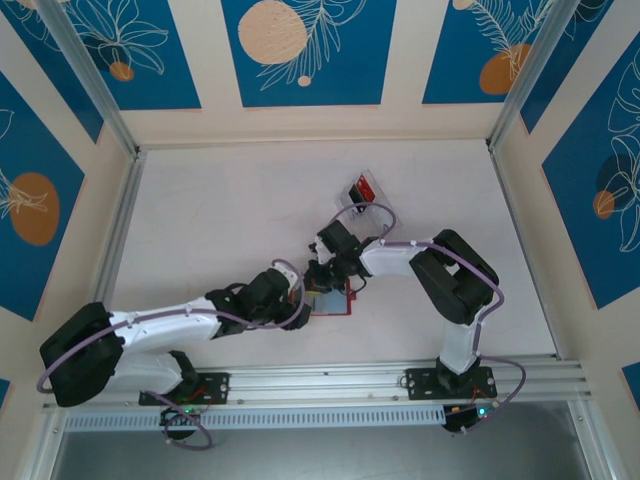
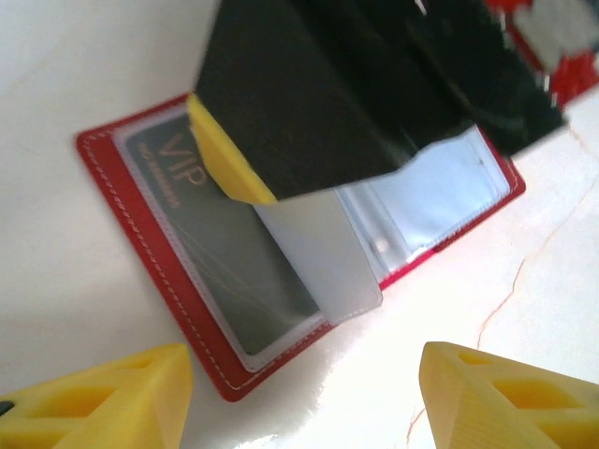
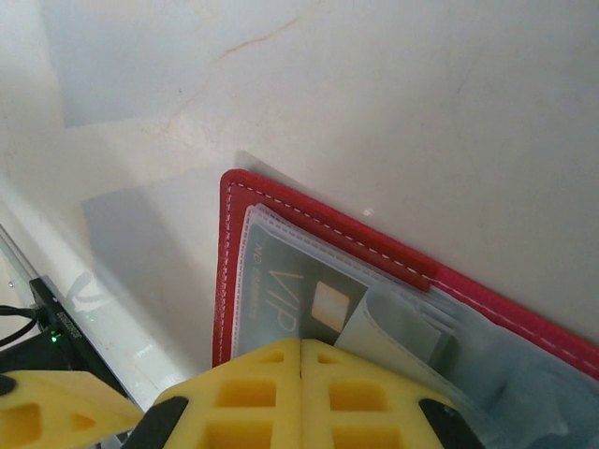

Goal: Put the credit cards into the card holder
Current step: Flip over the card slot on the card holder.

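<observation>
- card holder (image 2: 168,262) lies open flat on the pale table (image 1: 200,220), red stitched border facing up, right in front of both my arms in the top view
- a dark card (image 2: 215,243) with "vip" printed on it sits inside the clear sleeve on one half of the holder, so that one is already in
- the other half is a stack of shiny clear sleeves (image 2: 430,196), and one frosted flap (image 2: 318,253) is folded over across the middle, partly covering the vip card
- my left gripper (image 2: 304,398) hangs just off the holder's near edge, released. its yellow fingers (image 2: 112,398) stand wide apart, there's only bare table between them, and they touch nothing
- my right gripper (image 3: 299,374) is clenched, both yellow fingers pressed flat together. its tip is down on the holder at the inner edge of the vip sleeve, next to the folded flap
- can't tell if a bit of sleeve is pinched between those closed fingers or if the tip is just resting on top
- from the left wrist camera the right gripper's dark body leans in over the top of the holder and hides part of it
- further up the table, well apart from the holder, a red card (image 1: 366,190) sits in a clear tray (image 1: 372,177)
</observation>
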You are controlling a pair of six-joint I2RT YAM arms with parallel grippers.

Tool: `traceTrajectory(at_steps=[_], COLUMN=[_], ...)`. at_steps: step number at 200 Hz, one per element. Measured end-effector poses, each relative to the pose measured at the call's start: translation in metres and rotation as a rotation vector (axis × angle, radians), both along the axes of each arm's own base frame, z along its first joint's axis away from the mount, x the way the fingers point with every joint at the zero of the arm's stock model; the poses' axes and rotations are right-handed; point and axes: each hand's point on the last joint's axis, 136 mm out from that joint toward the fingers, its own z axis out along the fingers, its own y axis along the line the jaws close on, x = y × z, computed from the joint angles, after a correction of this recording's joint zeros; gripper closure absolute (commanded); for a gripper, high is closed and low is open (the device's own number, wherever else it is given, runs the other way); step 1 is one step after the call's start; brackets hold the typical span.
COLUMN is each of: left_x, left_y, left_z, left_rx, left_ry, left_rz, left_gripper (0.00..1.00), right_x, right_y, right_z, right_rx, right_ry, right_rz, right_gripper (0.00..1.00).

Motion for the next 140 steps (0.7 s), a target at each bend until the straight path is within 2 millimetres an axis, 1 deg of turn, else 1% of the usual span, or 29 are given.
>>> traceTrajectory(at_steps=[18,37,61,94,116,140], left_x=[-0.004,-0.004,0.002,0.009,0.013,0.017], left_y=[-0.003,-0.008,-0.012,-0.014,-0.011,-0.008], left_z=[-0.011,-0.017,-0.016,-0.018,-0.020,-0.022], left_rx=[0.038,0.070,0.089,0.125,0.152,0.174], left_ry=[0.011,0.010,-0.018,-0.050,-0.065,-0.079], left_rz=[-0.026,-0.033,-0.022,0.001,0.021,0.046], left_gripper=[0.35,0.36,0.40,0.48,0.53,0.55], right_x=[0.000,0.001,0.002,0.002,0.003,0.006], right_y=[0.000,0.001,0.001,0.001,0.000,-0.002], right_z=[0.000,0.000,0.000,0.000,0.001,0.003], right_rx=[0.000,0.000,0.001,0.001,-0.002,-0.016], right_ry=[0.000,0.001,0.000,0.000,0.002,0.000], right_rz=[0.000,0.000,0.000,-0.001,-0.005,-0.005], right_gripper=[1.00,1.00,0.99,0.99,0.98,0.96])
